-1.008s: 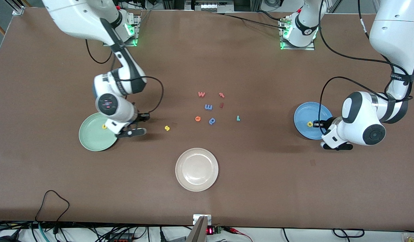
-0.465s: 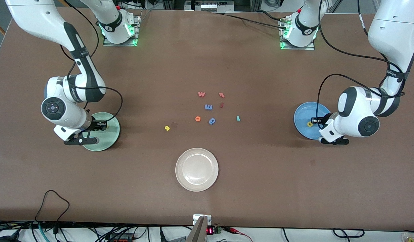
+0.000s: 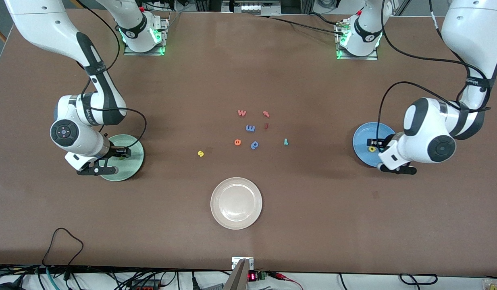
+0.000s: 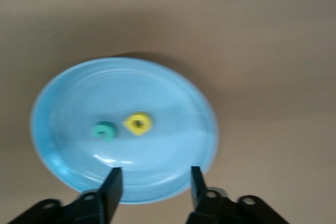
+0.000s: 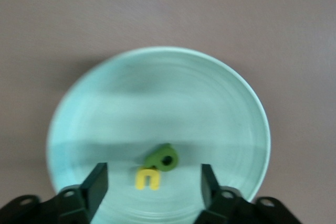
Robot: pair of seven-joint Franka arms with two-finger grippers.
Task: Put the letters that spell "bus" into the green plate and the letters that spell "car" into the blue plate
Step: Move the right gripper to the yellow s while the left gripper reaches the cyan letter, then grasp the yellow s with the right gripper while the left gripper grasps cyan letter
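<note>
Hovering over the green plate (image 3: 129, 161), the right tool (image 3: 107, 159) gapes empty; likewise the left tool (image 3: 383, 155) over the blue plate (image 3: 363, 139). Confusing the yellow "s" (image 3: 200, 153) with neighbouring letters risks misspelling.

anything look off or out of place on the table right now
Nothing damaged or spilled. One oddity: the yellow "s" lies alone on the table, apart from the letter cluster, while its mates, the "b" and "u", already sit in the green plate.

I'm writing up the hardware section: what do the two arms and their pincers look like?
Both arms have glossy white shells with dark grey joint bands and loose black cables. The left pincer and right pincer have black fingers on white mounts. Green lights glow at both bases.
</note>
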